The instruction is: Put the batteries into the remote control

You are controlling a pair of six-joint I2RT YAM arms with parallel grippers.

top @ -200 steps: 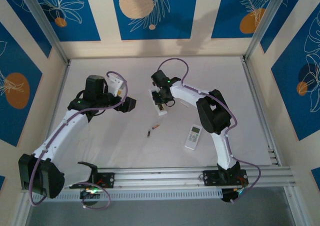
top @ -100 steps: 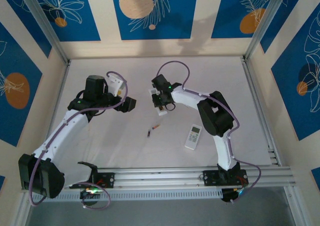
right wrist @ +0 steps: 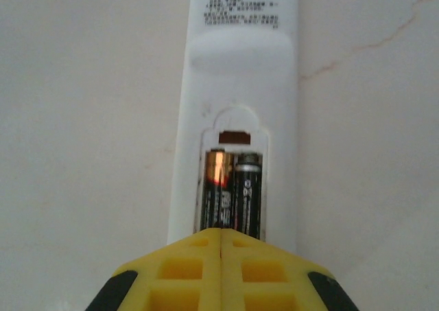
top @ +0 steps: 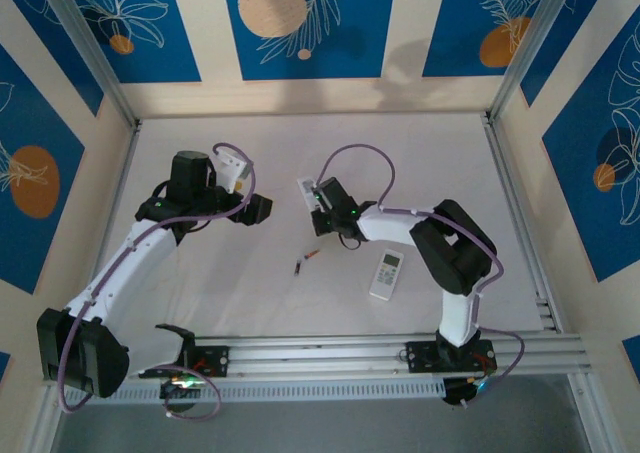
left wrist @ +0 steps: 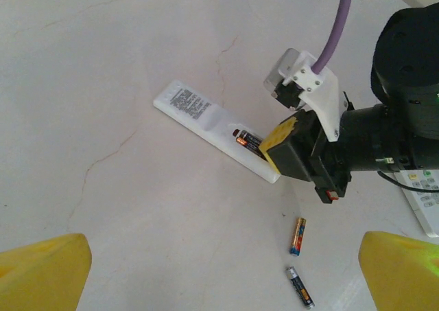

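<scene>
Right fingers [right wrist: 171, 273] nearer two loose batteries [left wrist: 298, 235]

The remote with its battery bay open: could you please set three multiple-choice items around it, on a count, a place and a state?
1. How many batteries sit in the open remote?
A) none B) two C) four
2. Where do the two loose batteries lie?
A) inside the open remote B) in a tray C) on the table
3. How does the right gripper stand?
A) shut B) wide open C) clamped on a battery

1 B: two lie side by side in the bay.
2 C: both rest on bare tabletop, apart from the remote.
3 A: its yellow fingers meet with no gap.
</scene>
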